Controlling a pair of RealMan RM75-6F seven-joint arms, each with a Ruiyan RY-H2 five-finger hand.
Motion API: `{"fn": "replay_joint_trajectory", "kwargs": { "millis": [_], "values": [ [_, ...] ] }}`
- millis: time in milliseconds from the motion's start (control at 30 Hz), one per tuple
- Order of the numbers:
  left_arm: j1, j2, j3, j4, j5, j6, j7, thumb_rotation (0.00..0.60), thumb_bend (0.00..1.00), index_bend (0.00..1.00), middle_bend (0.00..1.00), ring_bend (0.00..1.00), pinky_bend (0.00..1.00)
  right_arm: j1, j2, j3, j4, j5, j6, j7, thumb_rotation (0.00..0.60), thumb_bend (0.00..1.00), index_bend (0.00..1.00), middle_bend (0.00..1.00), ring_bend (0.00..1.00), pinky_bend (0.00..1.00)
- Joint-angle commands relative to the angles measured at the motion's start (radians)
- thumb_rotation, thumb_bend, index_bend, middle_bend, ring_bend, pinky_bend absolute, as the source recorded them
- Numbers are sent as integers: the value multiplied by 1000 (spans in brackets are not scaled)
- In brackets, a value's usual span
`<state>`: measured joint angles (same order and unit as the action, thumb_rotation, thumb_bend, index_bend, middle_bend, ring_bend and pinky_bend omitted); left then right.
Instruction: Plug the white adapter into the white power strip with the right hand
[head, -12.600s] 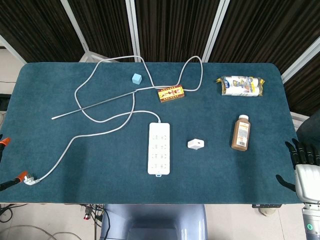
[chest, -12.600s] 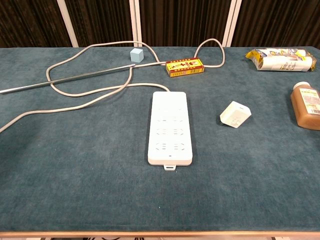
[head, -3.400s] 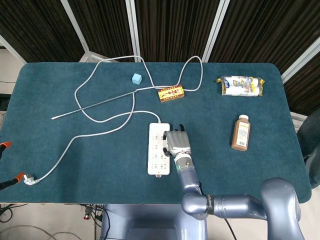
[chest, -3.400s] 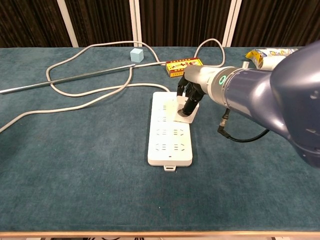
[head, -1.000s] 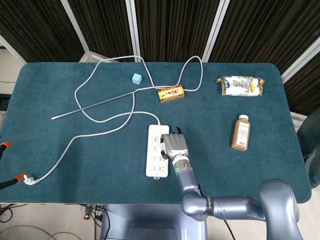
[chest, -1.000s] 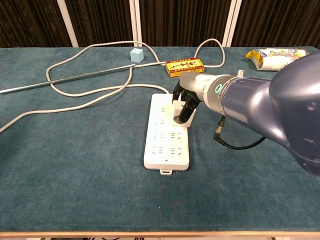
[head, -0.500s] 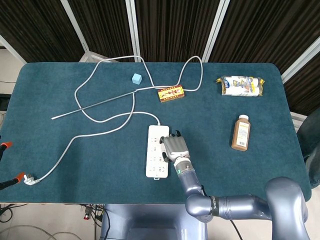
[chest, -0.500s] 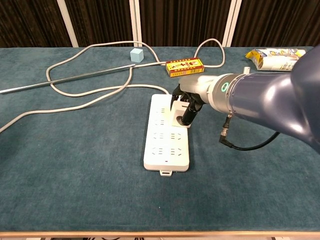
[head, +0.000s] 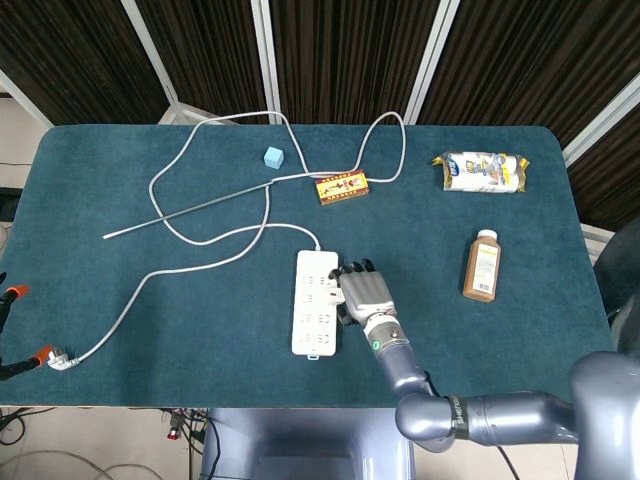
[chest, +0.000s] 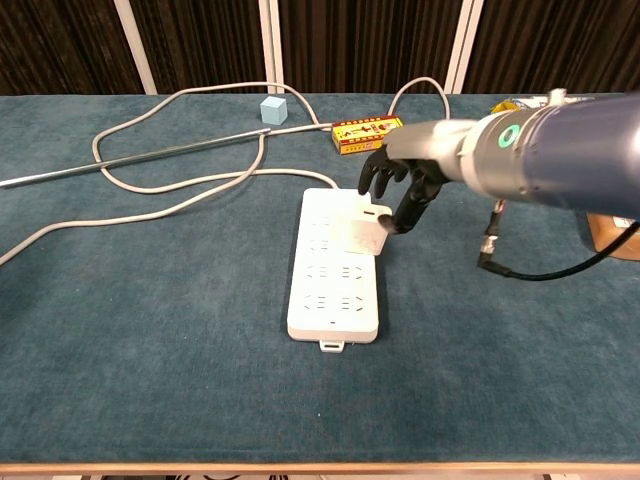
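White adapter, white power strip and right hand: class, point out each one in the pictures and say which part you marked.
white adapter (chest: 365, 233), chest view, on its white top face.
white power strip (chest: 328, 293), chest view, on the bare sockets of its near half.
right hand (chest: 402, 184), chest view, on the dark palm above the adapter.

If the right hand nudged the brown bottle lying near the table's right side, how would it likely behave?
The brown bottle lies on its side on the teal table, so a sideways push would probably roll it, if its body is round. It looks full of dark liquid, so likely fairly heavy for its size. Its label may give more grip than bare plastic.
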<state>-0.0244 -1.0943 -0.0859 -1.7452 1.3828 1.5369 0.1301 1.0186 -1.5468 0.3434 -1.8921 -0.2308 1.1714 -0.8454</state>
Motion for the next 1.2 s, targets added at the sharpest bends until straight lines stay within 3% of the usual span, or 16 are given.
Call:
{"fn": "replay_joint_trajectory", "kwargs": {
  "millis": [33,200,333,433,500,633,733,833,900,1033,1200],
  "values": [
    [1,0,-1,-1,-1,2,0,600,88,218,8,0,0,-15,49,9,-41,-7,0,22,600,566,209,203,111,2],
    [-1,-2,-1,-1,-5,-1,5,600,88,218,8,0,0,-31,153,29,-95,16,-31,55,600,566,209,202,110,22],
    [-1,0,0,-2,-5,-4,4,600,88,218,8,0,0,-50,213,63,-101,25,-60,123,600,566,243,207,139,261],
    [0,0,0,-2,-3,-1,2,600,88,219,8,0,0,-90,214,108,-69,-39,-76,252,600,567,360,277,262,482],
    [0,0,0,-3,-3,-1,2,600,88,219,8,0,0,-128,188,133,-31,-117,-84,373,600,567,387,306,303,544],
    [-1,-1,3,-4,-2,-4,6,600,88,220,8,0,0,-170,179,144,25,-185,-157,514,600,566,384,308,308,479],
    [-2,-2,3,-4,-1,-4,10,600,88,220,8,0,0,-188,173,156,70,-207,-198,597,600,538,312,297,291,365],
    [-2,-3,2,-4,-3,-5,12,600,88,221,8,0,0,-184,179,140,100,-207,-220,604,600,381,150,211,190,209],
    [-3,-4,2,-4,-5,-6,15,600,88,221,8,0,0,-169,196,118,114,-185,-245,579,600,268,106,168,142,184],
    [-4,-3,5,-5,-4,-9,19,600,88,222,8,0,0,-140,199,93,136,-144,-216,541,600,205,128,181,158,177],
    [-3,0,5,-7,-5,-7,16,600,88,227,9,0,0,-118,177,68,140,-115,-159,507,600,179,301,277,256,177]
  ]
}}
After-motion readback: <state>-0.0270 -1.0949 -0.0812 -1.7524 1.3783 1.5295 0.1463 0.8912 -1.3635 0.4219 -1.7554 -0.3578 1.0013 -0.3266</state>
